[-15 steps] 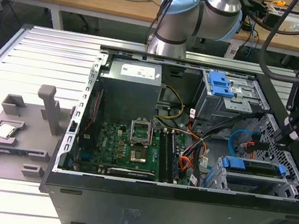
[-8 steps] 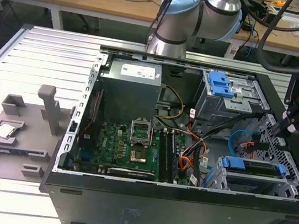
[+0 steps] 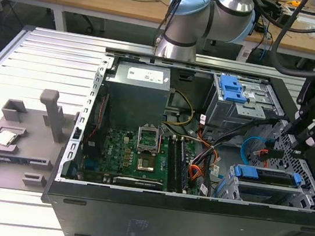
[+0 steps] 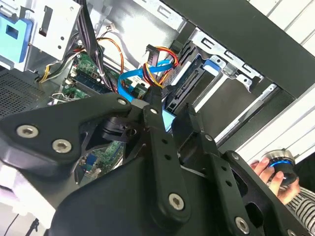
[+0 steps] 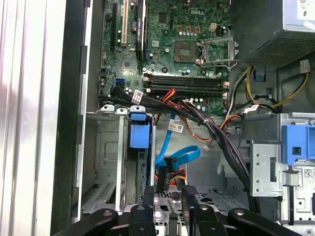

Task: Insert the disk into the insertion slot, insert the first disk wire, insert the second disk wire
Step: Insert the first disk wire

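Open black tower computer case (image 3: 190,222) lying on its side on a ribbed aluminium table (image 3: 37,54). The disk (image 3: 267,175), a flat drive clipped in a bright blue plastic carrier, sat inside the insertion slot (image 3: 310,201), the grey sheet-metal cage at the end of the case toward the exterior view's right. The first step therefore appeared done. The second disk wire (image 5: 179,155), a thin, flat, light-blue cable, looped loose in the space beside the cage. A black plug trailing red, orange and yellow leads (image 4: 151,51) hung close to it, apart from the drive. Neither looked seated, so both wire steps were judged outstanding. The gripper (image 5: 169,192), a black two-fingered linkage, hovered just over the cable ends with its jaws apart. The dark plugs lay between and beyond the fingertips, and no contact with them could be made out. In the second wrist view a person's hand (image 4: 261,170) rested on a round black knob (image 4: 281,164) outside the case.
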`<control>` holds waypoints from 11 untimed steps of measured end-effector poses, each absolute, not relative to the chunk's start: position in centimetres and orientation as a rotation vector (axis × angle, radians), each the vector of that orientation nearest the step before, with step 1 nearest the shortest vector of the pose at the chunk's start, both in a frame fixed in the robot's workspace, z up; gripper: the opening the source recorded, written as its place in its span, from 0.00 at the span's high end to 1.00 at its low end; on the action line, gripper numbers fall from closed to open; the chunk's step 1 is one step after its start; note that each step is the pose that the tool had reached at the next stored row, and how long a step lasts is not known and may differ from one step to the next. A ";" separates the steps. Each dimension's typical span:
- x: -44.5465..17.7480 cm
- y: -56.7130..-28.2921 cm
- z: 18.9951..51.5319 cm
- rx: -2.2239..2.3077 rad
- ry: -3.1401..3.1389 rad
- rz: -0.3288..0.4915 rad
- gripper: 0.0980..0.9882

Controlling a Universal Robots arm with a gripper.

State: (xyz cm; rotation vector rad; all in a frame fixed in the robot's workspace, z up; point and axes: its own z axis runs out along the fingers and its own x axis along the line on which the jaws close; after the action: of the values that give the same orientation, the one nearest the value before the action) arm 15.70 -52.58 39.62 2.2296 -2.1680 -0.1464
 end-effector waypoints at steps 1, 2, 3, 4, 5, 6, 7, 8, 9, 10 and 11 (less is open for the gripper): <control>15.7 -52.6 39.6 2.230 -2.168 -0.146 0.70; 15.7 -52.6 39.6 2.230 -2.168 -0.147 0.70; 15.7 -52.6 39.5 2.230 -2.168 -0.146 0.70; 15.7 -52.6 39.5 2.230 -2.168 -0.146 0.70; 15.7 -52.6 39.3 2.230 -2.168 -0.146 0.70; 15.7 -52.6 39.2 2.230 -2.168 -0.146 0.70; 15.7 -52.6 38.9 2.230 -2.168 -0.146 0.70; 15.7 -52.6 38.6 2.230 -2.168 -0.146 0.70; 15.7 -52.6 38.4 2.229 -2.168 -0.146 0.70; 15.7 -52.6 38.2 2.228 -2.169 -0.147 0.70; 15.7 -52.6 37.8 2.225 -2.173 -0.147 0.70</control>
State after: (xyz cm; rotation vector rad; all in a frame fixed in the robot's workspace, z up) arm 15.70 -52.57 37.82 2.2247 -2.1731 -0.1467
